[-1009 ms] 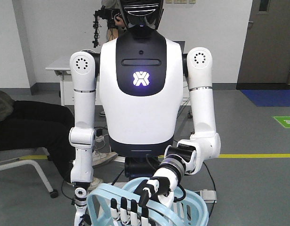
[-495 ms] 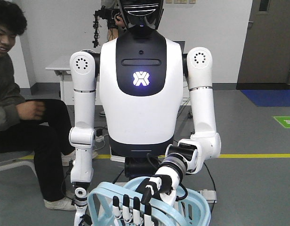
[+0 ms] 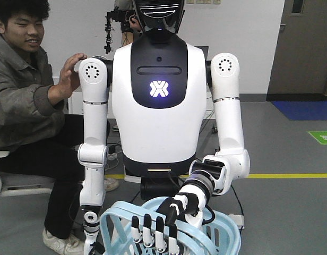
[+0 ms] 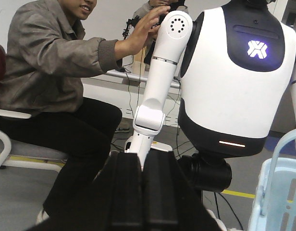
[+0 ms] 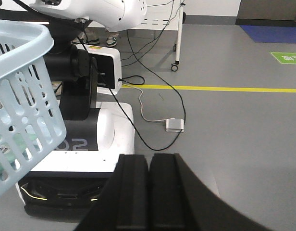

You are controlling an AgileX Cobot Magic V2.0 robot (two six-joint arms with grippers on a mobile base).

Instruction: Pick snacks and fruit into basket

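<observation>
- Slatted pale-blue plastic basket (image 3: pixel 216 236), rim rounded.
- Left gripper (image 4: pixel 148 192) and right gripper (image 5: pixel 149 192): flat black jaws pressed together, empty.
- Open grey floor (image 5: pixel 244 130) beside basket.

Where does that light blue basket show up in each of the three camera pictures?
Front view: the basket sits at bottom centre, held by a black-fingered hand.
Left wrist view: only its edge, at the bottom right corner.
Right wrist view: its slatted side fills the left edge.
Shared landmark: the yellow floor line, seen in all three.
</observation>
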